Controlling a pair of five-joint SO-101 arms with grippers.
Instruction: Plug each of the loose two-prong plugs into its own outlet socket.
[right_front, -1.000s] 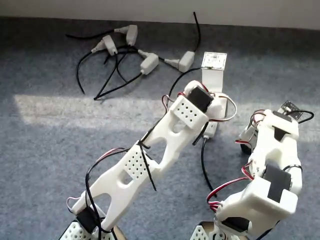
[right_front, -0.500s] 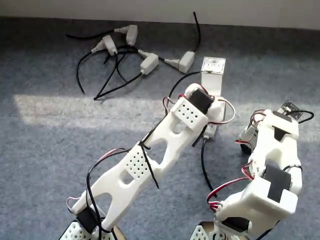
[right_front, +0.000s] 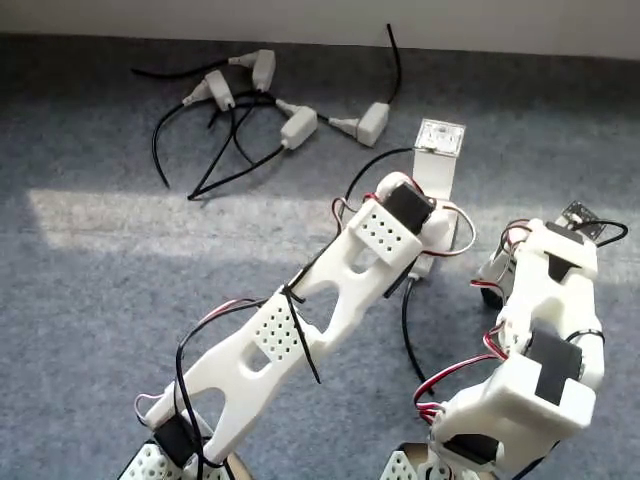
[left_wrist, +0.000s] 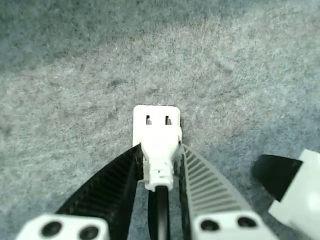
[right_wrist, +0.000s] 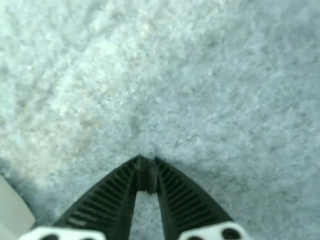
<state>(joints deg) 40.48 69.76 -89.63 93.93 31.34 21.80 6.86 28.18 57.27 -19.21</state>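
Left gripper (left_wrist: 160, 150): jaws drawn in onto the white connector (left_wrist: 156, 122), pinching its neck. Its black cord (left_wrist: 159, 210) trails back between the fingers.
Reason for hold (judgement): a grip on the neck leaves the prongs free for mating and keeps the cord behind the jaws.
Connector position: mid-table, just past the left arm (right_front: 300, 320) wrist, white body (right_front: 440, 150) pointing away from the arm bases. Resting on the grey carpet (right_front: 100, 300) or just above it, cannot tell.
Seated plugs (right_front: 298, 126): four white ones in their sockets, in a tangle of black cords at the far edge, well apart from the connector. All mated.
Right gripper (right_wrist: 147, 175): tips pressed together, nothing between them, low over bare carpet. Arm folded near its base, likely parked to keep clear.
Left wrist view adds: two dark slots on a separate socket just beyond the held plug.
High view adds: the gap from connector to plugs, and how the cords lie.
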